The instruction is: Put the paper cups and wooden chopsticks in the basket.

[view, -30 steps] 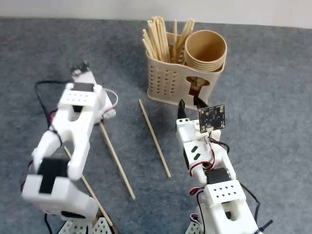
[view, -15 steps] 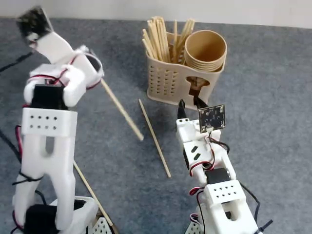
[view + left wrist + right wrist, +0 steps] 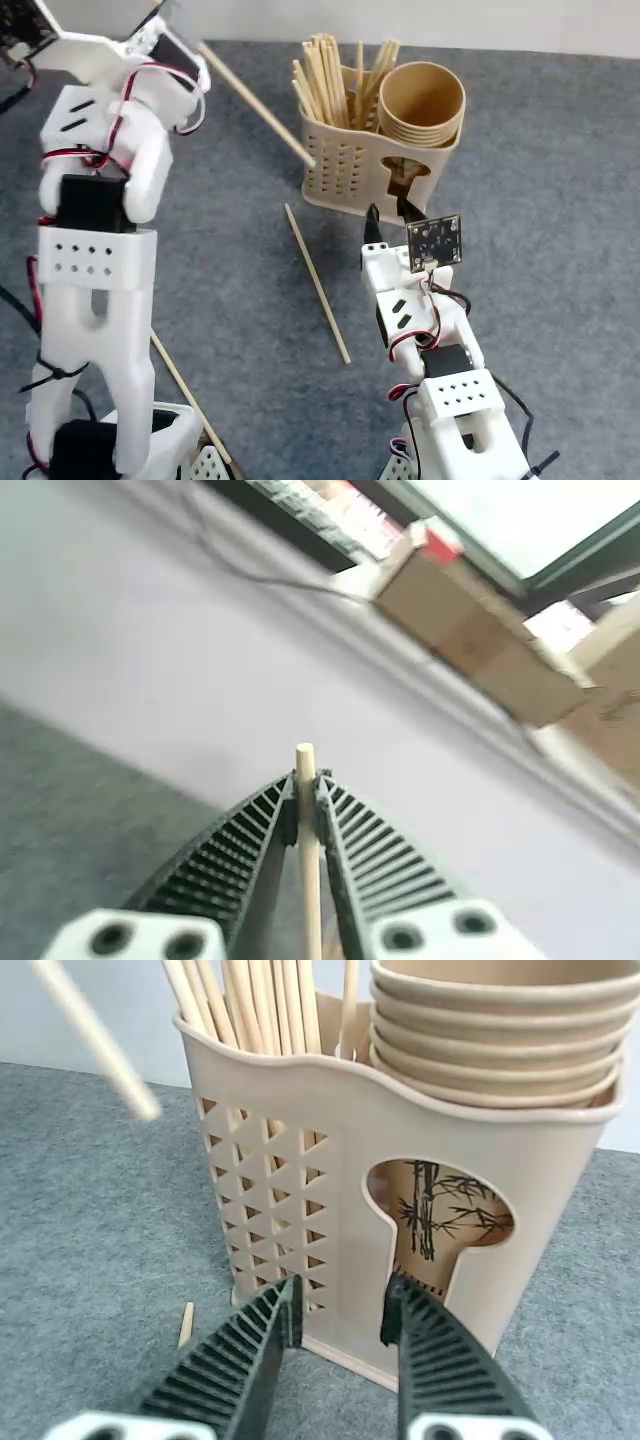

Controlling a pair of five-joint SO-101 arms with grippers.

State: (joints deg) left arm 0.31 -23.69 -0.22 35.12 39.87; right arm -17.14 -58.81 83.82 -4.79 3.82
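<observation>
Bamboo-print paper cups point(image 3: 500, 1050) (stacked) in basket point(image 3: 480, 1130)

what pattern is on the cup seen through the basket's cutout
Dark bamboo on the tan cup, best in right wrist view.

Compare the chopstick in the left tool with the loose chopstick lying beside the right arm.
The held chopstick is clamped in the left tool; the loose chopstick is ungripped. The held chopstick hangs slanted above the table, tip near the basket; the loose chopstick lies flat on it. Both are wood, outside the basket.
</observation>
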